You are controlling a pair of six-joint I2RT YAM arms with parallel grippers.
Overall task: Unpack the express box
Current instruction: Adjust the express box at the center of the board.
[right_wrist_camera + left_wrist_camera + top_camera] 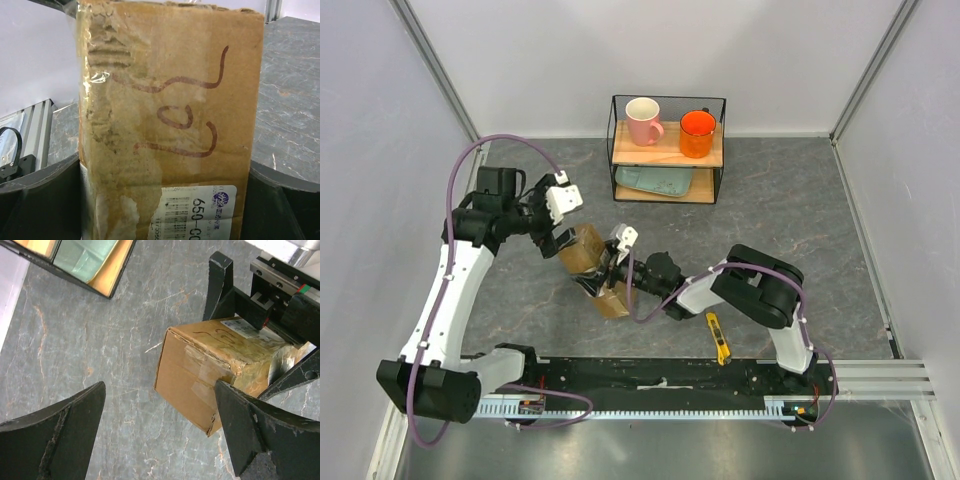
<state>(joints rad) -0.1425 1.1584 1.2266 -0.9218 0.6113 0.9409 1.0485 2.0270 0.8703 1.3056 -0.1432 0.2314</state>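
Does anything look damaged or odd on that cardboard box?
Yes: the express box looks worn. Its outer paper is torn away along one edge, exposing ribbed corrugation under clear tape, and red scribbles cross its face.

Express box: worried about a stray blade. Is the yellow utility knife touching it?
Apart. The top view shows the yellow utility knife lying well right of the express box, bare table between.

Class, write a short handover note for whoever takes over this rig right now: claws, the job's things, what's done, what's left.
Left claw: open, empty, beside the express box.
Right claw: straddles the express box; grip unclear.
Express box: mid-table, closed, tape on.
Yellow utility knife: on the table, away from both claws.
Done: nothing opened. To do: cut tape, open, unpack.
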